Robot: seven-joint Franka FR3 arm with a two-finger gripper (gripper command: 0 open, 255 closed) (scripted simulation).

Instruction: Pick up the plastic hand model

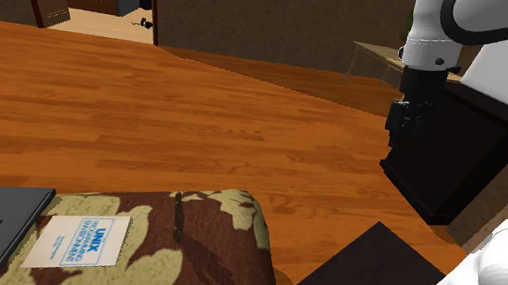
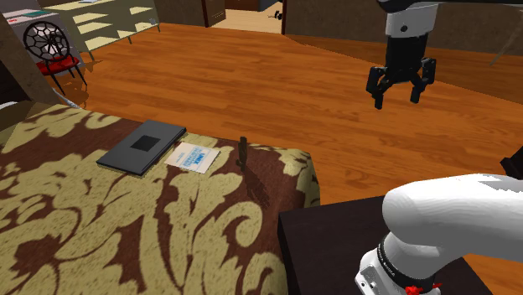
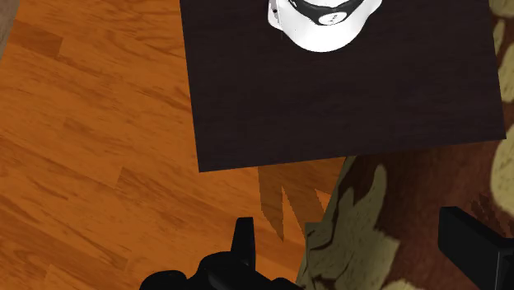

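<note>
The hand model (image 2: 242, 152) is a small, thin, dark upright piece near the edge of the bed, which is covered by a brown and cream floral cloth (image 2: 100, 218). In the shoulder view the hand model (image 1: 179, 214) appears as a dark sliver on the cloth. My black gripper (image 2: 401, 87) hangs open well above the wooden floor, off to the second exterior view's right of the bed and far from the model. In the wrist view the gripper (image 3: 346, 226) looks down on the floor, the stand and a corner of the cloth, with nothing between its fingers.
A dark flat slab (image 2: 141, 147) and a white card with blue print (image 2: 192, 157) lie on the cloth beside the model. The dark stand (image 2: 335, 243) sits against the bed's corner. A dark cabinet (image 1: 452, 153) stands behind the gripper. A wire-backed chair (image 2: 46, 46) is far off.
</note>
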